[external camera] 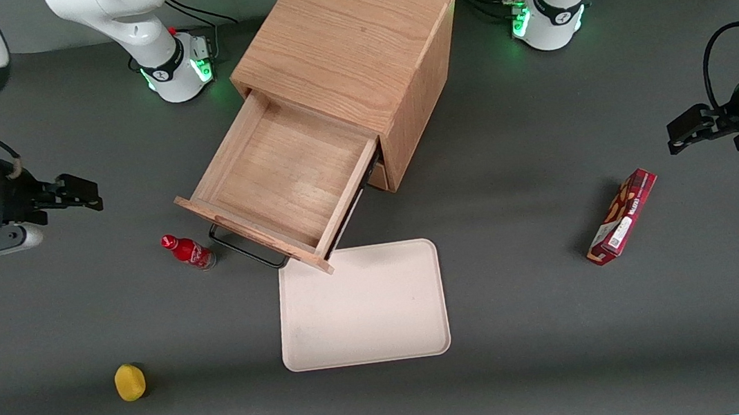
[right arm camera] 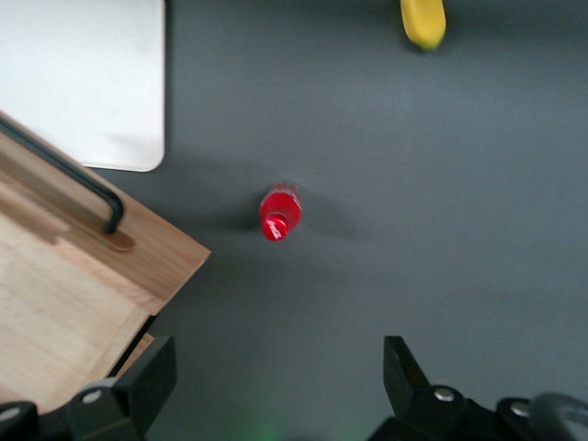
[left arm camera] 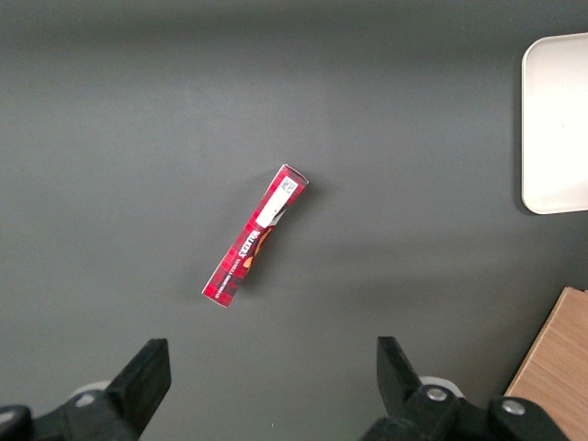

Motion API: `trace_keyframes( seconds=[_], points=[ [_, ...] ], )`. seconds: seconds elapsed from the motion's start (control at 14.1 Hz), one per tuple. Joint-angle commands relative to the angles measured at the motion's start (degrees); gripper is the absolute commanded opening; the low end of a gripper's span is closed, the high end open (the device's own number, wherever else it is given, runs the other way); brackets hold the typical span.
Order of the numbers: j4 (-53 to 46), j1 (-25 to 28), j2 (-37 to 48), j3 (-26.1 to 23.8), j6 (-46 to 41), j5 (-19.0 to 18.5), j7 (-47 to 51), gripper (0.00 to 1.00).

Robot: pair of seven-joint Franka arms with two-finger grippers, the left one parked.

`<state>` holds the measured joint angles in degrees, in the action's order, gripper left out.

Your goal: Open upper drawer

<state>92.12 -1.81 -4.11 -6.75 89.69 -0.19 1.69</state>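
Nearest the front camera, toward the working arm's end of the table, a small yellow object (external camera: 130,382) sits by itself on the grey table (external camera: 567,352), well apart from everything else. Farther from the camera, a cream tray (external camera: 362,304) lies flat, its corner just under the front corner of the pulled-out drawer, so the drawer front overhangs it. Beside the drawer front stands a small red bottle (external camera: 188,250), upright and near the handle but apart from it. Toward the parked arm's end lies a red snack box (external camera: 622,216). The upper drawer (external camera: 279,176) stands drawn far out of the oak cabinet (external camera: 351,49), its shallow wooden tray bare and its black wire handle (external camera: 245,248) free, so the opening looks done. The gripper (external camera: 72,194) hangs above the table at the working arm's end, well apart from the handle, fingers spread and holding nothing; its wrist view looks down past the drawer corner (right arm camera: 138,266) at the bottle, which fits an arm pulled clear once the drawer was out.
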Motion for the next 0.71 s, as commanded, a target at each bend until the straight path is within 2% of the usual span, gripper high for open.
trace_keyframes(
  seconds=[0.0,0.28,0.64],
  points=[
    [4.04,0.58,4.64,0.51,1.8,-0.69,4.11,1.0],
    [3.59,0.67,7.97,0.59,-1.0,-0.42,8.24,1.0],
    [-0.45,0.5,6.92,0.77,-1.27,-0.86,7.9,1.0]
  ],
)
